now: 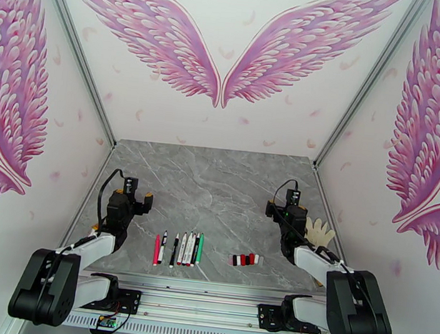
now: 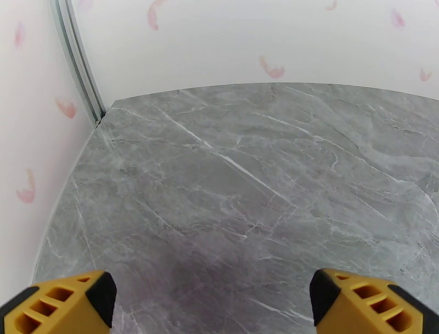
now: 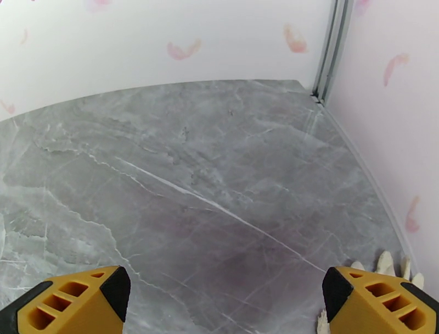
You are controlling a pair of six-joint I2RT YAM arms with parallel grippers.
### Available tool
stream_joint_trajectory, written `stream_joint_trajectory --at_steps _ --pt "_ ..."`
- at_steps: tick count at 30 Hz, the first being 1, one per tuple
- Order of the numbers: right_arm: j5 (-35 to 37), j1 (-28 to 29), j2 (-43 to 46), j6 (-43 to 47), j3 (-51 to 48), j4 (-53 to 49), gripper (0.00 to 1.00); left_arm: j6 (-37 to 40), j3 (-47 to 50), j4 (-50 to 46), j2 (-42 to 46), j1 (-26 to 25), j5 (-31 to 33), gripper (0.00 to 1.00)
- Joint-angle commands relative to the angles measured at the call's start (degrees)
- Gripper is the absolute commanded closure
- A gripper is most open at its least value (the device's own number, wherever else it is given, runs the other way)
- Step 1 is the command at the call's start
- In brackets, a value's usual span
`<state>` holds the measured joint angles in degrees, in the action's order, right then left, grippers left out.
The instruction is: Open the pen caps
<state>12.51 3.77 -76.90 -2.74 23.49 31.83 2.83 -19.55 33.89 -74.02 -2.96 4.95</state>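
Note:
Several slim pens (image 1: 179, 249), red, white, black and green, lie side by side near the table's front edge. To their right, the pen caps (image 1: 245, 260) form a short row of red, black and white stubs, apart from the pens. My left gripper (image 1: 132, 198) hovers left of and beyond the pens, open, with nothing between its yellow fingers (image 2: 60, 305). On the right side my right gripper (image 1: 283, 210) is held past the caps, also open and empty. In both wrist views the left gripper (image 2: 211, 307) and the right gripper (image 3: 225, 307) look out over bare marble.
A white glove (image 1: 321, 231) lies by the right wall next to the right arm, its fingertips (image 3: 392, 262) showing beside my right finger. The grey marble table (image 1: 218, 183) is walled on three sides. A metal rail (image 1: 206, 298) runs along the near edge.

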Motion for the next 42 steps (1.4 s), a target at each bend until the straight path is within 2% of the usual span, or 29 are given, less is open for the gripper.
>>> stream_joint_trajectory --at_steps 1,4,7,9,11,14,17,22,31,37,40,42 --pt "-5.13 -1.72 -2.05 -0.45 0.39 5.59 0.01 1.97 -3.62 5.52 -4.40 0.51 -3.57 0.01" --pt "-8.71 -2.60 -3.97 -1.60 -0.88 11.14 0.01 0.63 -0.67 15.42 -8.75 2.56 -5.46 0.01" --pt "-11.24 -2.57 -5.72 -0.69 -1.25 12.87 0.01 0.11 0.22 20.72 -12.86 3.11 -6.42 0.01" --pt "-11.39 -2.62 -6.05 -0.56 -0.34 11.58 0.01 -0.61 -1.68 16.12 -12.82 4.49 -8.87 0.01" --pt "-11.56 -2.58 -6.35 -0.51 0.04 11.26 0.01 -2.18 -2.17 16.71 -13.55 5.68 -9.78 0.01" --pt "-13.23 -2.61 -6.65 0.09 0.39 10.84 0.01 -2.04 -2.37 15.91 -13.30 5.77 -9.44 0.01" --pt "-16.76 -2.52 -8.18 1.65 -1.90 16.94 0.01 -1.95 -2.33 15.92 -13.23 5.53 -9.08 0.01" --pt "-17.69 -2.37 -11.88 1.96 -1.84 20.34 0.01 -1.86 -2.33 15.92 -13.17 5.42 -8.82 0.01" --pt "-16.92 -2.01 -11.45 2.26 -1.56 18.92 0.01 -1.84 -2.33 15.82 -13.15 5.42 -8.69 0.01" --pt "-21.34 -2.28 -11.56 3.31 -4.13 23.68 0.01 -1.79 -2.55 15.70 -13.29 5.35 -8.55 0.01" --pt "-16.76 -1.97 -11.49 2.18 -1.27 18.09 0.01 -2.29 -3.02 14.78 -13.26 4.75 -5.05 0.01" --pt "-16.12 -1.66 -11.63 2.42 -1.20 18.35 0.01 -2.43 -2.79 14.89 -13.17 4.63 -4.69 0.01"
